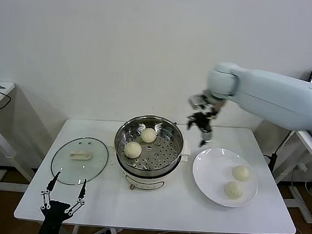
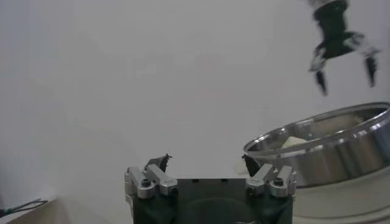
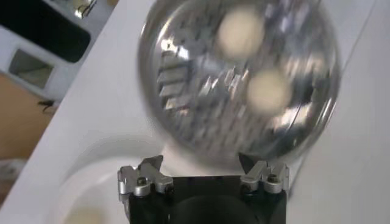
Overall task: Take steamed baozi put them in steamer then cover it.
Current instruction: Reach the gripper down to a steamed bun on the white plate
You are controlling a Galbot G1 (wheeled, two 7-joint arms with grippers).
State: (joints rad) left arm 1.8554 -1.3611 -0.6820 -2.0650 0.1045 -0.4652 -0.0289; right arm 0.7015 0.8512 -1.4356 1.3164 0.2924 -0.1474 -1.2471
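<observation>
The task looks about half done: two steamed baozi (image 1: 133, 149) (image 1: 148, 135) lie inside the steamer (image 1: 170, 155) at the middle of the tabletop (image 1: 156, 207), while two more baozi (image 1: 241, 173) (image 1: 233, 190) wait on the white plate (image 1: 210, 176) just to the steamer's right. The cover (image 1: 79, 160) lies flat on the tabletop to the steamer's left, handle up, well clear of the basket, so the covering step is not yet done. What remains, by my reading, is moving the last two buns across and then setting the cover on top. The right tool (image 1: 202, 119) hangs in the air above the gap between the steamer's far right rim and the plate, its fingers spread wide and empty; its arm reaches in from the right, bent at the elbow, with the wrist pointing down, and its own camera looks down on the basket with both buns in sight. The left tool (image 1: 65, 192) is raised above the near left edge of the tabletop, just in front of the cover, fingers also spread wide and holding nothing, apparently parked.
</observation>
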